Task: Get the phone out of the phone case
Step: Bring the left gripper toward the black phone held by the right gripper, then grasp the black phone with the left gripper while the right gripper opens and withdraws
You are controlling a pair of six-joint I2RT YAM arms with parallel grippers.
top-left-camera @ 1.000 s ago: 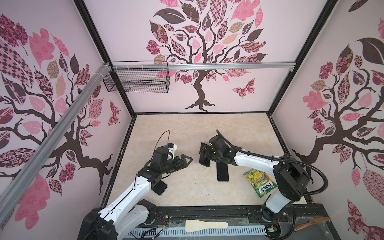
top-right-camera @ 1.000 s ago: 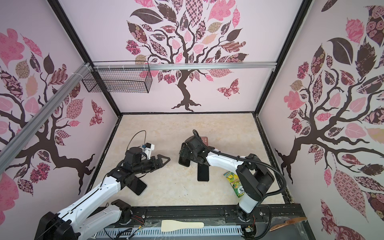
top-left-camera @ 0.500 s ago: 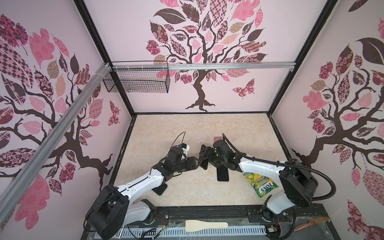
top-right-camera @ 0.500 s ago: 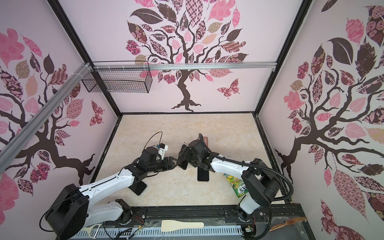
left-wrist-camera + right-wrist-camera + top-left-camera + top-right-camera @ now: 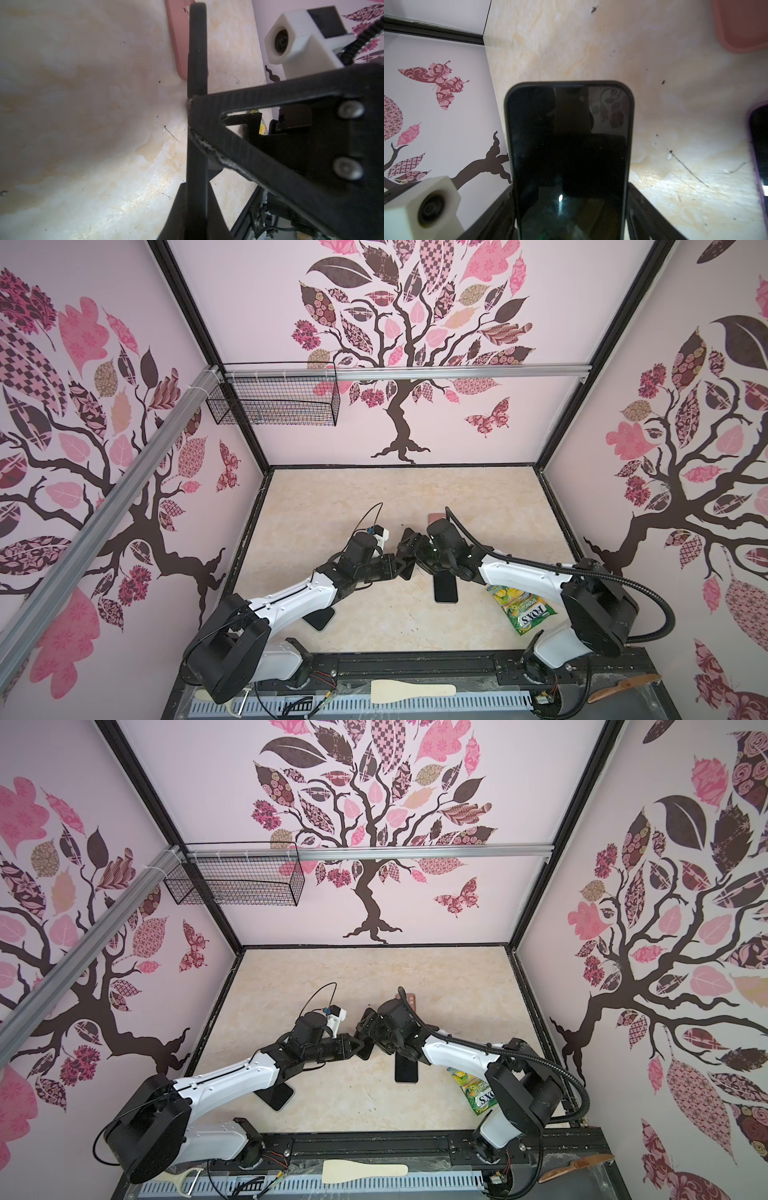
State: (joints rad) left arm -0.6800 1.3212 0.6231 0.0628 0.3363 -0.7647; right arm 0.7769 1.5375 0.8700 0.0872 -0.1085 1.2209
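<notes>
Both arms reach low toward the middle of the cell, and the two claws meet there tip to tip. The left arm (image 5: 291, 605) stretches long from its base, the forearm almost level. The left claw (image 5: 400, 566) points toward the right arm, its jaws pressed tight on the thin edge of the cased phone (image 5: 569, 145). The right arm (image 5: 519, 576) bends at the elbow and comes in from the right side. The right claw (image 5: 409, 546) (seen best from its own wrist camera) grips the same phone across its width, jaws wide apart.

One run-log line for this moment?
right tool: gripping cased phone | left tool: shut on its edge | extraction: not yet done | table: pink case, candy bag
</notes>
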